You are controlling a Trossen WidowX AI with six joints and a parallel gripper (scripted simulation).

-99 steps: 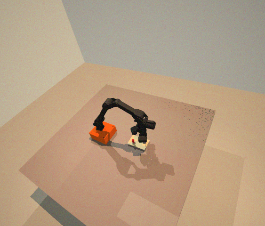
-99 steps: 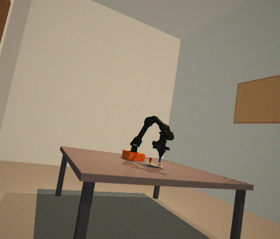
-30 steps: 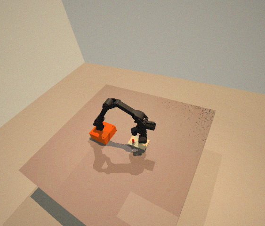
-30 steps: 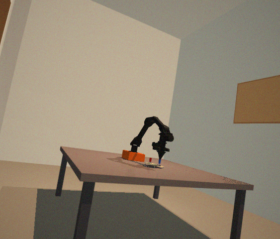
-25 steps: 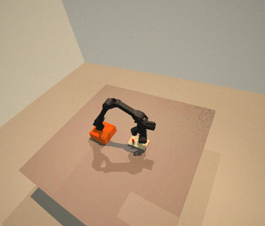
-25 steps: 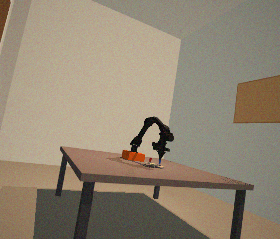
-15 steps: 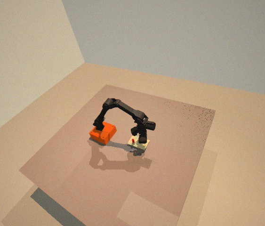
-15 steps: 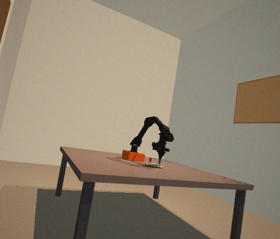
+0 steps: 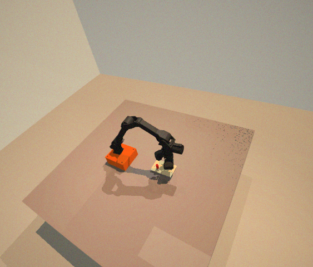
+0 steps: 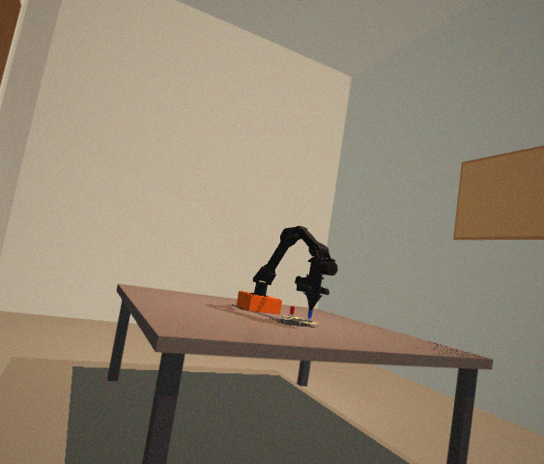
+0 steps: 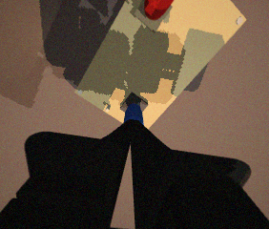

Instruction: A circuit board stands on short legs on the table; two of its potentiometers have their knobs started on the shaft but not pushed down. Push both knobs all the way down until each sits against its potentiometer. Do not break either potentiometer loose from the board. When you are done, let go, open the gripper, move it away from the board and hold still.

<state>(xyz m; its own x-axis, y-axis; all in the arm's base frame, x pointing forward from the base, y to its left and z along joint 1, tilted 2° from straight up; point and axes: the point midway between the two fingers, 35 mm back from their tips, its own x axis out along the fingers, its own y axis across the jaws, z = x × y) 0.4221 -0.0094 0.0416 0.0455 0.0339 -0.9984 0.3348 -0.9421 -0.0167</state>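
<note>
The pale yellow circuit board [image 9: 165, 173] [image 11: 222, 16] [image 10: 311, 325] stands low over the table. A red knob [image 9: 157, 166] [image 10: 292, 309] [image 11: 156, 8] stands upright on its potentiometer near one end of the board. A blue knob [image 10: 310, 314] [image 11: 134, 113] stands upright near the board's other end, over a dark potentiometer [image 11: 134, 98]. My gripper [image 10: 311, 308] [image 11: 133, 124] is shut with nothing between its fingers. Its tips are right at the top of the blue knob and hide that top in the wrist view. Whether either knob sits against its potentiometer is too small to tell.
The orange base block [image 9: 126, 154] [image 10: 262, 303] of the arm stands on the table [image 9: 139, 212] [image 10: 221, 332], beside the board. The arm arches from it over to the board. Shadows of the arm lie across the board and the table.
</note>
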